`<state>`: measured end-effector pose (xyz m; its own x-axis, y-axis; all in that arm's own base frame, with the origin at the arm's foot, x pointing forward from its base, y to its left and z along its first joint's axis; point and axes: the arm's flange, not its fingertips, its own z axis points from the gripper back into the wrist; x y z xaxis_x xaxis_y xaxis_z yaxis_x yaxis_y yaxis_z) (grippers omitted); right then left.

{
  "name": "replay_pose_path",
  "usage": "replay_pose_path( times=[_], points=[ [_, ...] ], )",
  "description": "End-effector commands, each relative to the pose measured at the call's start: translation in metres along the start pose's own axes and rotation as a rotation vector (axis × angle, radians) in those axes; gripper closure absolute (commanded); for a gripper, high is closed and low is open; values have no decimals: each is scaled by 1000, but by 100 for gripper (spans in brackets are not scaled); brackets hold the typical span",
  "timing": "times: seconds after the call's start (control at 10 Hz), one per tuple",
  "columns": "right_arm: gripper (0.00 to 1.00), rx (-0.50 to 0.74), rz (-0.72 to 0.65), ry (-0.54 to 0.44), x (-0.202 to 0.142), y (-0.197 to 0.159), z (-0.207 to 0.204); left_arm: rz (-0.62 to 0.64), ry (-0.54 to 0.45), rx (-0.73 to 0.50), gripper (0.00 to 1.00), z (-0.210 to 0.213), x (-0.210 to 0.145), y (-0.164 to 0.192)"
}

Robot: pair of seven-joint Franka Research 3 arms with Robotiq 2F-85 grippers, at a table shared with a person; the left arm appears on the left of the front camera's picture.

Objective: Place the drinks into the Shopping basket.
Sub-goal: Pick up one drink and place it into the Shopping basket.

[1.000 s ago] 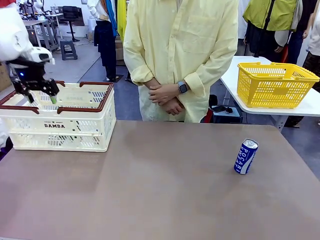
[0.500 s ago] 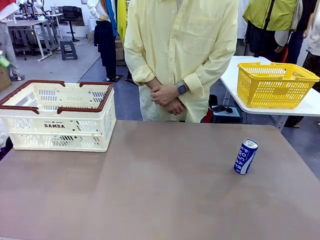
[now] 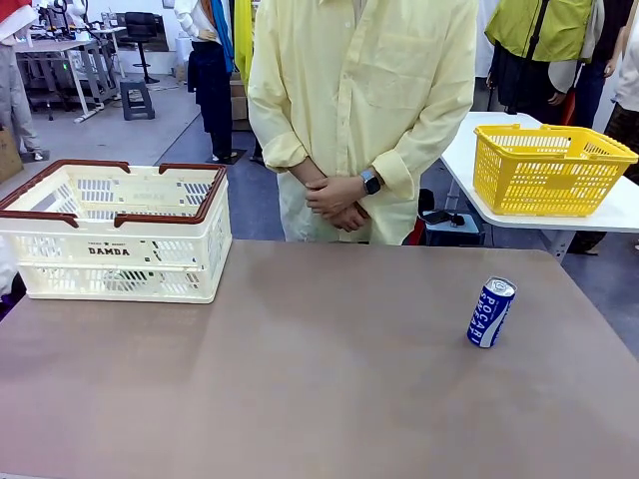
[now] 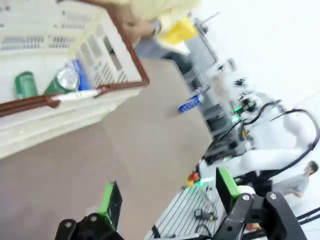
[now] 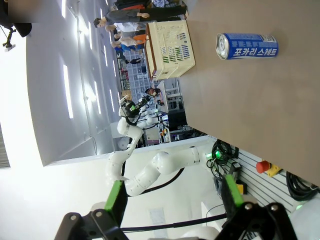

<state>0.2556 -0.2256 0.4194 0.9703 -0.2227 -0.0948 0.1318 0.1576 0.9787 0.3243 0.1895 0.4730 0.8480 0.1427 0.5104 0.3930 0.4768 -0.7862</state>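
Note:
The cream-white Shopping basket (image 3: 110, 235) with red-brown handles stands at the table's far left. In the left wrist view the basket (image 4: 107, 47) holds two green drinks (image 4: 25, 84) (image 4: 62, 81) and something blue beside them. A blue-and-white Pocari can (image 3: 491, 311) stands upright on the table's right side, also seen small from the left wrist (image 4: 191, 103) and closer from the right wrist (image 5: 247, 46). My left gripper (image 4: 167, 192) hangs open and empty, well back from the basket. My right gripper (image 5: 174, 196) is open and empty too, far from the Pocari can.
A person in a pale yellow shirt (image 3: 359, 100) stands at the far edge with hands clasped (image 3: 334, 198). A yellow mesh basket (image 3: 549, 170) sits on a separate white table at the back right. The brown table (image 3: 319, 379) is bare between basket and can.
My left gripper, which hovered over the basket's left end a second ago, has pulled away to the left and out of the front view. The Pocari can has not moved.

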Motion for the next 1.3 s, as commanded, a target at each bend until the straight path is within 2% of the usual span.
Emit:
replay_pose_path(
  times=[0.0, 1.1, 1.2],
  points=[
    [0, 2, 26, 9, -1, 0, 3, -18, 76, 84, 0, -5, 6, -25],
    [0, 0, 0, 0, 0, 0, 0, -18, 76, 84, 0, -5, 6, -25],
    [0, -199, 33, 100, 13, 36, -36, -18, 76, 84, 0, -5, 6, -25]
  ],
)
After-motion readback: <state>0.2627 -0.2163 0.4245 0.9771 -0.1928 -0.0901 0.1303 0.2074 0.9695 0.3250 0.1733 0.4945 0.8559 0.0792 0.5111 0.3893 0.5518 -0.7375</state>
